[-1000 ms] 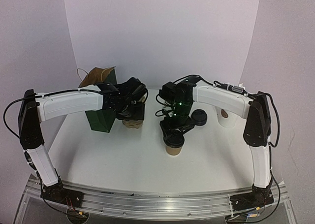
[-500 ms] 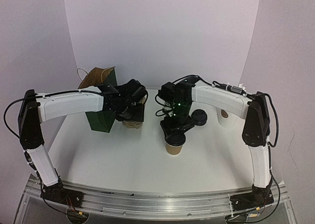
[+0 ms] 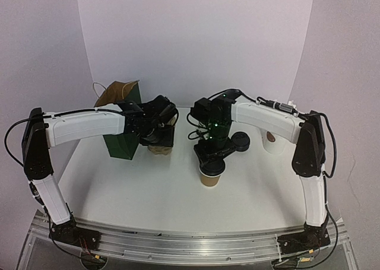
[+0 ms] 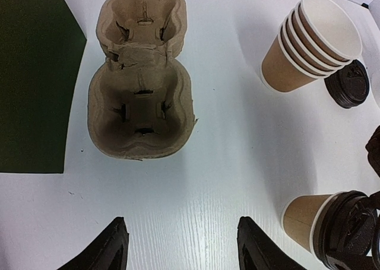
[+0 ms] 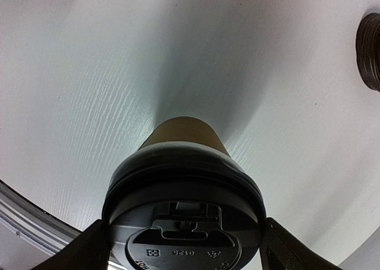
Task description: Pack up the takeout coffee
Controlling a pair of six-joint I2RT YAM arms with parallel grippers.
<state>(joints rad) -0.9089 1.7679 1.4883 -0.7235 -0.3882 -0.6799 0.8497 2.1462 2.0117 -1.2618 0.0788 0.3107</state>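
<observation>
The takeout coffee is a brown paper cup standing upright at the table's middle, with a black domed lid sitting on its rim. My right gripper hangs straight over it, one finger against each side of the lid. The left wrist view shows this cup at the lower right. The pulp cup carrier lies with both wells bare. My left gripper hovers open just on the near side of the carrier, nothing between its fingers.
A dark green paper bag stands open left of the carrier. A stack of brown cups and spare black lids sit behind the coffee. A white cup stands at the far right.
My right gripper has kept its height over the cup. The left arm has stayed still.
</observation>
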